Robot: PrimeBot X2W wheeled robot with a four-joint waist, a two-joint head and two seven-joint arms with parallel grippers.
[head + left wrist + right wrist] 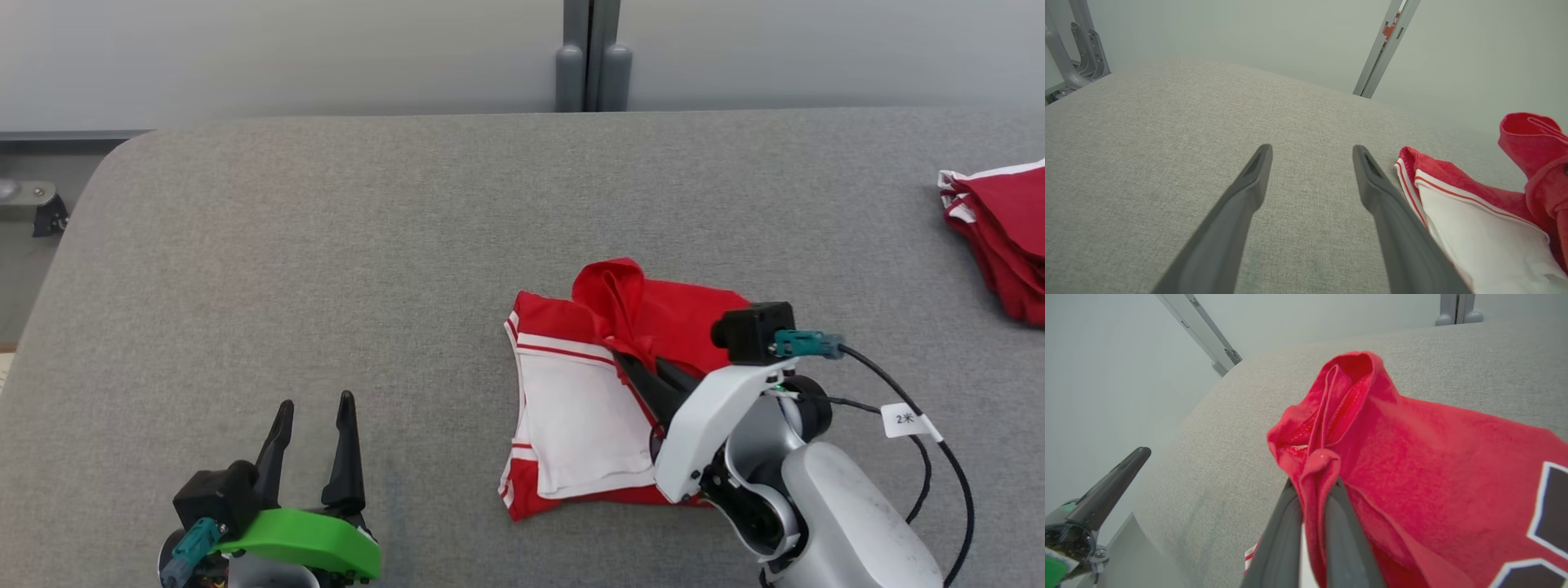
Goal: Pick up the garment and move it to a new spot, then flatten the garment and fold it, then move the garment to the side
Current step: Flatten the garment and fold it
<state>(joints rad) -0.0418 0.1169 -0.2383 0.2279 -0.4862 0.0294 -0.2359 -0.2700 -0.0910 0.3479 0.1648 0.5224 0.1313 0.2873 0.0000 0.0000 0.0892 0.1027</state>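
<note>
Pinches a raised red fold of the garment (pixel 588 392) in the right gripper (pixel 633 367), fingers pressed together on the cloth (plainest from the right wrist, where the fold bunches up past the fingertips). Finds the garment lying crumpled on the grey worktop (pixel 367 245), red with white panels and stripes, partly doubled over itself. Runs its long axis roughly toward and away from the robot in the head view. Comes at the garment from its right and near side, so that the right arm lies over the garment's right half.

Holds the left gripper (pixel 317 402) spread wide and empty, well to the left of the garment and nearer the robot. Points its fingers past the garment's left edge (the white-trimmed hem sits just right of them in the left wrist view).

Makes the right arm much the nearer, being on the cloth itself. Calls, by this reckoning, for a rightward reach by the left arm to the garment's left edge if spreading needs two grips.

Shows a pile of red clothes (pixel 1000 237) well to the right of the garment and farther back, apart from it. Shows bare worktop between the left gripper and the garment. Risks lifting only the top layer, to judge by the thin fold pinched.
</note>
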